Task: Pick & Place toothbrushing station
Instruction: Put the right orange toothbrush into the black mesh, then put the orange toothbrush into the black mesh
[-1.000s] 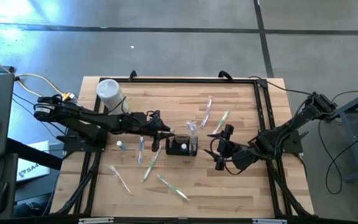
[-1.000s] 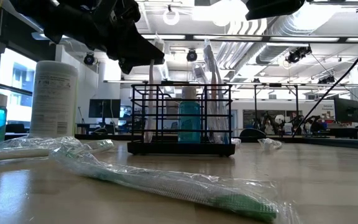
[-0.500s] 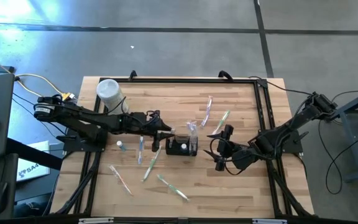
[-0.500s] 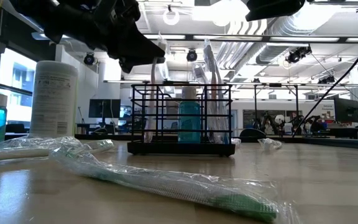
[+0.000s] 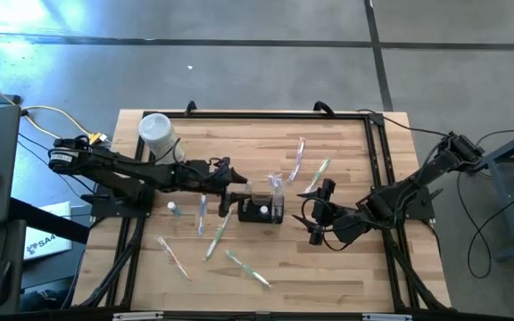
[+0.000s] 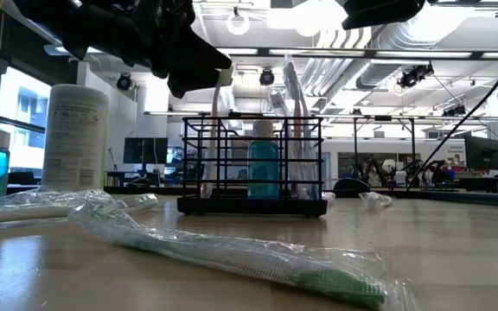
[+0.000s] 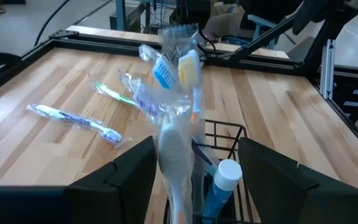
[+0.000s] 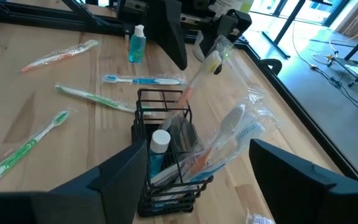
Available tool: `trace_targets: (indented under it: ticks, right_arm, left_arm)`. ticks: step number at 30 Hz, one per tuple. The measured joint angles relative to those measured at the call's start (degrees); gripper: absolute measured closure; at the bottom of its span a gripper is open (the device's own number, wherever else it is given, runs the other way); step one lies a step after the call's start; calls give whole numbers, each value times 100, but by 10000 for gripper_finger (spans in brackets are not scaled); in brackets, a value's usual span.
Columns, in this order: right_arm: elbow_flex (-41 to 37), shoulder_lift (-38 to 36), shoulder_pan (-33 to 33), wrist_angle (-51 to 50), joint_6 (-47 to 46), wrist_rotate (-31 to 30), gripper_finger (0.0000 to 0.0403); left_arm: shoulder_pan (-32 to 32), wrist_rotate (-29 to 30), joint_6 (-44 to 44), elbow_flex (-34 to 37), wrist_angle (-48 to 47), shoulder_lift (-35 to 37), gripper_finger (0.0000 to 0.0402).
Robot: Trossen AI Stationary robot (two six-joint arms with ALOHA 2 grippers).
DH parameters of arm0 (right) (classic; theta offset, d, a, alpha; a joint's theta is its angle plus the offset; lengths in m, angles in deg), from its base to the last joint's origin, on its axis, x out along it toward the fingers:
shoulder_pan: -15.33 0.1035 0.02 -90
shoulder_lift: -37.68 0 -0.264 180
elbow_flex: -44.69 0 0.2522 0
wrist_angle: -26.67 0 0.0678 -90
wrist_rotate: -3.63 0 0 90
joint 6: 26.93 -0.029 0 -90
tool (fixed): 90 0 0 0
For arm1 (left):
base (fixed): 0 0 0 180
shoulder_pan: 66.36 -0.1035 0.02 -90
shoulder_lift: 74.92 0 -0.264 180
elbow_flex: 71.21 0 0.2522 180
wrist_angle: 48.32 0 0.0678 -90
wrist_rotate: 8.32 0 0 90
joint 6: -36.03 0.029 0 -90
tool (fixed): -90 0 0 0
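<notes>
The caddy [image 5: 261, 210] sits mid-table, upright, already holding a blue bottle [image 6: 264, 169] and several wrapped toothbrushes [image 8: 232, 134]. Since a second ago the left gripper [image 5: 236, 193] has edged a little toward the caddy, letting go of one more wrapped toothbrush [image 7: 174, 134], fingers opening. In the low view the brush already stands down inside the caddy's left side. So this looks like the insert step, nearly finished; release under way.

The left arm reaches flat across the table from the left edge, wrist high, gripper just above the caddy's left wall. The right gripper [image 5: 318, 217] waits to the right of the caddy, near but not touching, fingers spread and holding nothing, unmoved across the frames.

Loose toothbrushes [image 5: 215, 234] remain on the table in front of and behind the caddy, a small bottle [image 5: 175, 208] lies left of it, and a white container [image 5: 156, 131] stands at the far left corner.
</notes>
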Motion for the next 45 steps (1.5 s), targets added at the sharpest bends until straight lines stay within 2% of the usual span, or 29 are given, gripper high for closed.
trace_targets:
  ticks: [10, 14, 19, 26, 31, 35, 45]
  right_arm:
    - [0, 0, 0, -2, -40, 2, 128]
    - [0, 0, 2, -1, -37, 2, 128]
    - [0, 0, 2, 0, -32, 3, 128]
    - [0, 0, 2, 0, -24, 4, 128]
    - [0, 0, 2, -55, -65, 5, 128]
    - [-2, 0, 4, -178, -180, 9, 128]
    - [-2, 0, -106, -208, -68, 7, 128]
  left_arm:
    - [2, -38, 17, -448, -729, 2, 175]
    - [2, -48, 40, -708, -1303, 2, 175]
    - [2, -42, 27, -1243, -2484, 68, 175]
    - [145, 414, -100, -2145, -4548, 68, 176]
    - [590, 537, -771, -2709, -6079, 68, 176]
    - [1067, 549, -1771, -3023, -7502, 68, 176]
    - [1914, 725, -3650, -3038, -8910, -98, 176]
